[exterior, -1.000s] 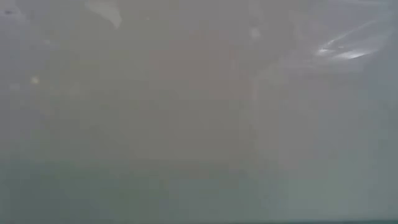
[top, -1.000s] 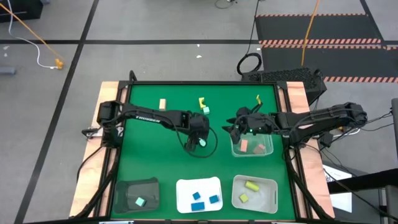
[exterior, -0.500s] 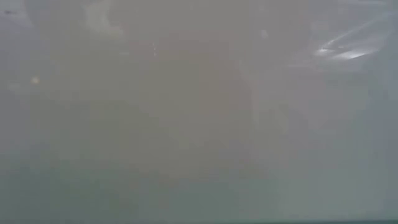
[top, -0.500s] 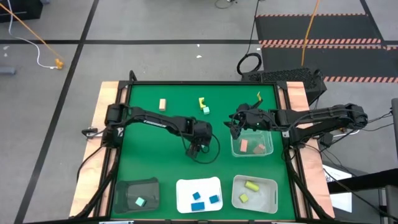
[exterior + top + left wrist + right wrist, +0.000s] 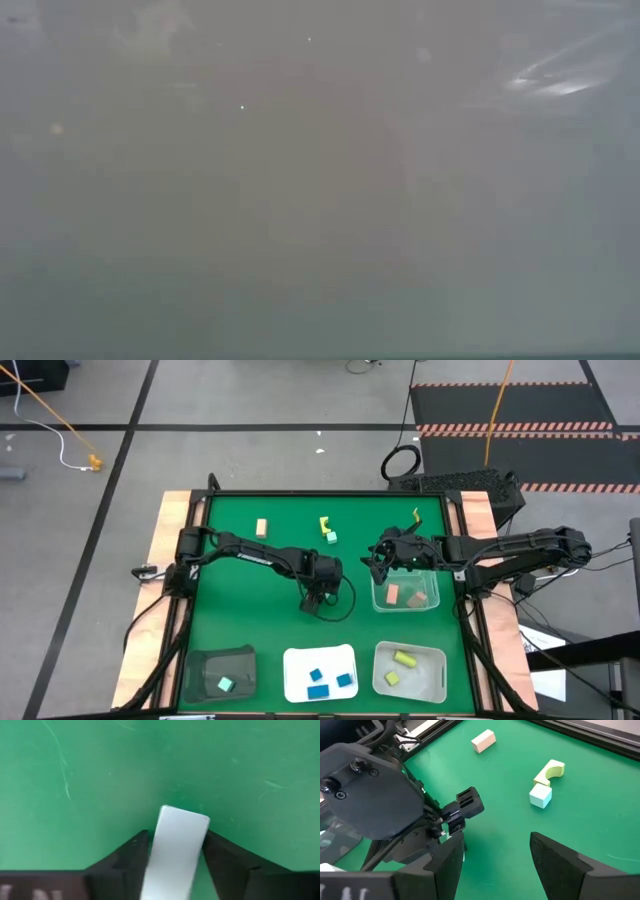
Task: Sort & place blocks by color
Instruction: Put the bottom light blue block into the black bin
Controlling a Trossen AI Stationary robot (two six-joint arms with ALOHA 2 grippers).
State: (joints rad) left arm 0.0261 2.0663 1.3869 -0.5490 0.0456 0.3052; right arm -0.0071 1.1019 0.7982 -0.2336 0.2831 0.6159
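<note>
Left gripper (image 5: 175, 865): low over the green mat (image 5: 230, 590), between the clear bin (image 5: 405, 593) and the mat's left edge; its 2 dark fingers (image 5: 131, 855) sit close on either flank of a pale mint block (image 5: 176, 847), which stands on end between them – gripped, or all but gripped.
Step in hand: securing the mint block so it can be lifted off the mat.
Doing it well: keep the block centred between the fingers, squeeze evenly, then rise straight up – a slanted pull would likely twist so small a piece loose.
Likely goal: the dark tray (image 5: 222, 672), nearer the table's front edge than the clear bin, already holds 1 mint block (image 5: 226, 684), so I judge that is where this one belongs.
Right gripper (image 5: 495, 852): hovers at the clear bin's far rim, fingers apart, holding nothing.
Other blocks: tan pieces (image 5: 404, 596) lie in the clear bin; 3 blue ones (image 5: 325, 681) on the white tray (image 5: 300, 660) and 2 yellow ones (image 5: 398, 665) in the clear tray (image 5: 432, 665), both in front of the bin.
Left to sort: a tan block (image 5: 261, 527), a yellow piece (image 5: 324, 524) and a mint cube (image 5: 331, 537) lie beyond the bin's far-left corner.
Low view: fogged grey – it may be blocked, nothing legible.
Change from 1 second ago: then the mint block showed on the mat beside the left gripper; the wrist has since shifted over it and hides it from above. The right arm has moved only slightly.
</note>
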